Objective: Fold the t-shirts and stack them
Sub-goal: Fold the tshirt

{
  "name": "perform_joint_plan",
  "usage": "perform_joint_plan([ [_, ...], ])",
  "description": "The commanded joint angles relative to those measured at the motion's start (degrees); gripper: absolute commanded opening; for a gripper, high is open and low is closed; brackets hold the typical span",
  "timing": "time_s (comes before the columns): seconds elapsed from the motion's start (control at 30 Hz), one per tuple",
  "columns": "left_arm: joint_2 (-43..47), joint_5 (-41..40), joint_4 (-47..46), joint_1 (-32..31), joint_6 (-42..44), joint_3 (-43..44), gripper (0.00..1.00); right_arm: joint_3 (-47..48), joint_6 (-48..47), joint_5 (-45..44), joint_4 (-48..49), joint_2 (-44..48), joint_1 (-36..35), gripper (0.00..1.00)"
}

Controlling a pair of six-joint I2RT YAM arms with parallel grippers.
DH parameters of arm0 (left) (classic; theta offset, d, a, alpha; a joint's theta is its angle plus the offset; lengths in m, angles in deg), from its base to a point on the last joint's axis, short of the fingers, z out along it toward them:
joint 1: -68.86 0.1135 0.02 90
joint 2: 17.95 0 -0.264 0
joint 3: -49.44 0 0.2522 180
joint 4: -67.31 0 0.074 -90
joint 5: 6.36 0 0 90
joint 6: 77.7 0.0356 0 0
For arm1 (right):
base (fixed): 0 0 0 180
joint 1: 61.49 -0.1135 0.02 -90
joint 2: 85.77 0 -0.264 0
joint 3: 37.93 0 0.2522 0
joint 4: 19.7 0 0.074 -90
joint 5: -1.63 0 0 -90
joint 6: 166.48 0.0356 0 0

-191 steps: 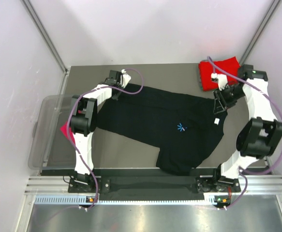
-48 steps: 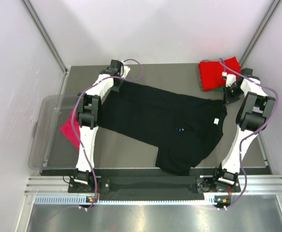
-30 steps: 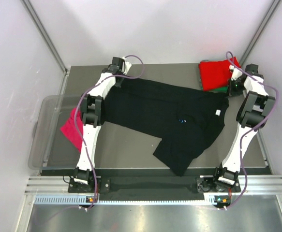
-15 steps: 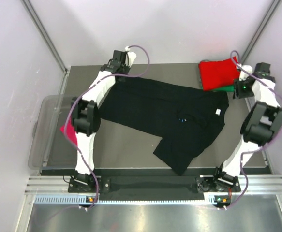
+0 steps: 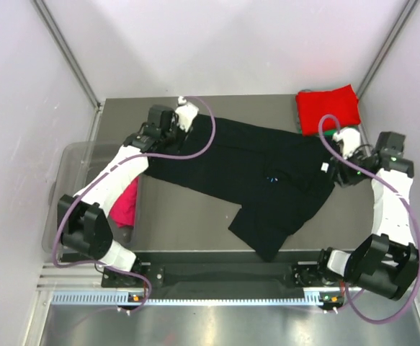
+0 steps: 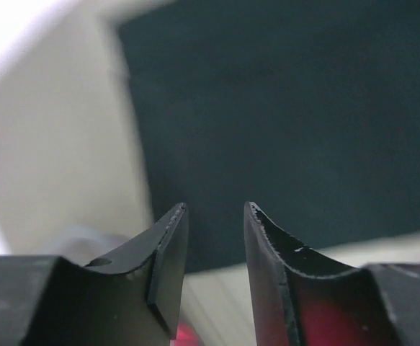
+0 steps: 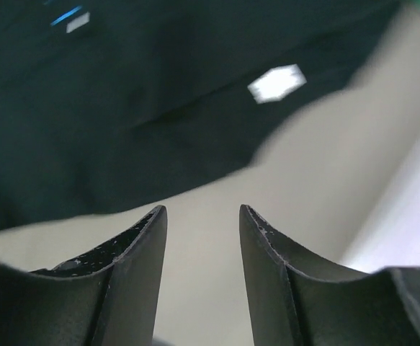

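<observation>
Black t-shirt (image 5: 246,166) lies spread mid-table. Left gripper (image 5: 155,137) and right gripper (image 5: 339,176) hover at its ends, fingers parted, empty.

The dark grey table (image 5: 188,216) carries a black t-shirt (image 5: 253,169) spread flat and slantwise across its middle, with its white neck label (image 5: 324,168) toward the right. In the far right corner sits a folded red t-shirt (image 5: 328,108), with a sliver of a green t-shirt (image 5: 330,132) showing under its near edge. At the left edge a magenta t-shirt (image 5: 127,203) lies bunched, possibly hanging into the clear plastic bin (image 5: 62,209) on the table.
</observation>
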Motion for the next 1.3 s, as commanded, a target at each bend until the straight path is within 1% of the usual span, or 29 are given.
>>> perform_joint_plan([
  [0.0,0.7,14.9,2.4,-0.6,-1.3,-1.6,0.41,-3.6,-5.7,8.6,-4.3,1.6,-3.2,0.45],
  [0.03,-1.4,18.6,4.6,-0.6,-2.2,0.5,0.40,-4.7,-5.7,8.7,-4.7,1.6,-5.8,0.45],
  [0.07,-2.9,22.4,7.3,-0.9,-5.6,1.7,0.41,-5.2,-5.1,8.6,-4.6,1.4,-7.0,0.46],
  [0.1,-4.4,30.6,7.7,-1.0,-8.1,2.6,0.41,-5.8,-4.4,8.3,-4.0,1.7,-8.3,0.46],
  [0.13,-7.9,33.9,7.3,-1.3,-10.9,3.8,0.43,-7.4,-3.5,6.9,-3.0,1.5,-10.6,0.46],
  [0.17,-9.7,37.6,4.9,-1.9,-16.7,4.2,0.44,-8.3,-2.3,5.8,0.3,1.6,-11.4,0.46],
  [0.2,-11.4,39.7,3.3,-2.5,-19.6,4.6,0.45,-9.2,-0.5,5.0,2.1,1.3,-11.9,0.46],
  [0.23,-15.1,40.6,1.3,-3.2,-23.0,5.4,0.45,-10.8,0.4,3.9,3.7,0.9,-12.0,0.46],
  [0.27,-17.1,40.5,-0.7,-4.8,-28.0,6.0,0.45,-11.3,1.2,3.2,6.4,0.3,-12.0,0.45],
  [0.3,-19.1,40.6,-3.4,-5.5,-30.1,6.9,0.45,-11.7,2.2,2.8,7.3,-1.3,-11.9,0.45],
  [0.33,-23.4,40.4,-4.4,-6.3,-31.8,9.5,0.45,-12.4,2.6,2.1,8.2,-2.3,-11.4,0.45],
  [0.37,-25.8,40.3,-5.1,-8.0,-34.2,11.3,0.45,-12.6,2.8,2.0,9.4,-3.4,-11.1,0.44],
  [0.4,-28.4,39.8,-4.1,-9.0,-35.1,13.6,0.44,-12.7,3.1,2.1,10.1,-5.4,-10.6,0.44],
  [0.43,-33.6,39.6,-3.1,-9.9,-35.7,19.1,0.44,-12.8,3.4,2.4,10.7,-6.3,-9.2,0.43],
  [0.53,-42.6,40.6,-1.0,-12.8,-36.6,29.0,0.40,-12.8,4.2,4.1,13.3,-9.4,-6.0,0.43],
  [0.6,-46.8,40.8,-1.2,-13.9,-37.8,32.1,0.39,-12.5,4.2,4.3,14.3,-11.7,-5.0,0.43],
  [0.63,-48.0,40.8,-1.2,-14.2,-38.1,34.7,0.39,-12.4,4.1,4.5,14.5,-12.3,-4.4,0.42],
  [0.73,-51.0,40.3,-1.1,-15.0,-38.1,37.7,0.38,-11.7,4.2,4.6,14.1,-14.9,-3.7,0.42],
  [0.93,-53.7,41.6,-1.5,-16.5,-38.4,40.4,0.39,-9.2,5.2,4.1,13.8,-18.4,-2.2,0.43],
  [1.03,-55.0,40.9,-1.1,-17.7,-38.2,42.5,0.40,-8.1,6.0,3.6,13.6,-20.5,-2.0,0.42],
  [1.13,-56.0,40.3,-0.5,-18.7,-37.8,43.8,0.40,-7.8,6.1,3.8,13.3,-21.2,-1.9,0.43],
  [1.27,-56.5,39.4,-0.3,-19.1,-37.5,43.9,0.37,-8.2,6.1,4.0,13.3,-20.6,-1.9,0.43],
])
